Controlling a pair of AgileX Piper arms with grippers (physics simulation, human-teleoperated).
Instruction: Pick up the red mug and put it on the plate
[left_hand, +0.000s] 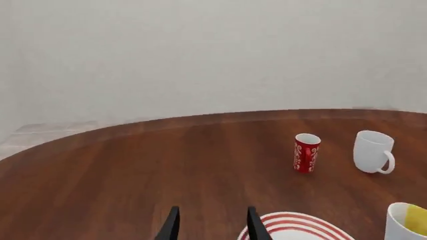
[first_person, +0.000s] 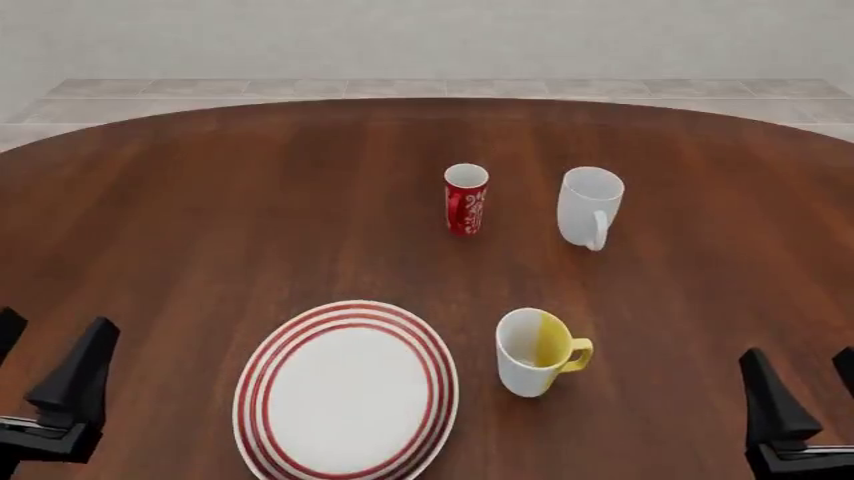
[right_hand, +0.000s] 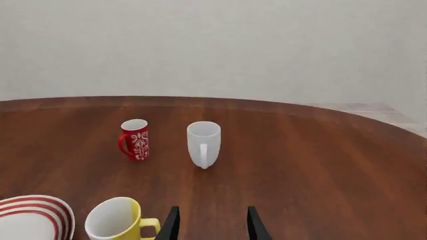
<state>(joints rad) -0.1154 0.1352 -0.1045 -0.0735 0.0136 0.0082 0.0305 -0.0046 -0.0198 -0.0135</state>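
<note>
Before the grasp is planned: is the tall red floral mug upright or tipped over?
Upright. The tall red floral mug stands on its base on the wooden table, its white-lined mouth facing up in every view.

Even, diffuse light fills all three rendered views, bright and without glare. The round dark wooden table (first_person: 267, 200) carries only faint sheen streaks; shadows beneath the mugs are barely visible. Focus is sharp throughout.

1. The red mug (first_person: 466, 199) stands upright at upper centre of the front view
2. The white mug (first_person: 589, 207) stands just to its right
3. The plate (first_person: 347, 390) lies at lower centre-left, with the yellow mug (first_person: 537, 351) beside it on the right
</note>
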